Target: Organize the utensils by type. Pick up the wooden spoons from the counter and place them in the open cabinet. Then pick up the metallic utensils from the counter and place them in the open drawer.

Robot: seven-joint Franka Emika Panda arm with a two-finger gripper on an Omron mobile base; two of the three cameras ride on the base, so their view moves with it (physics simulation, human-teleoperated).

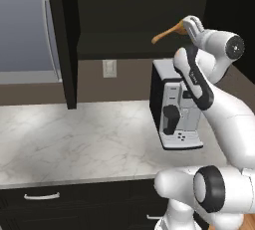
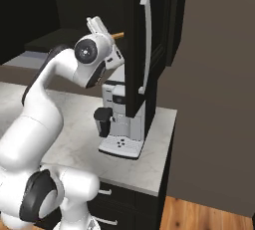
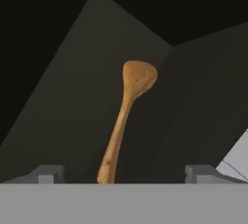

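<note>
Wooden spoon (image 3: 127,116) in dark cabinet (image 1: 124,10), hand (image 3: 125,173) open

A wooden spoon (image 3: 127,117) lies inside the open cabinet (image 1: 124,45), above the coffee machine (image 1: 172,107) on the counter (image 1: 74,139).

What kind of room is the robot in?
A kitchen, most likely: a white marble counter with a coffee machine on it, black cabinets above, and a wooden spoon going into one.
</note>
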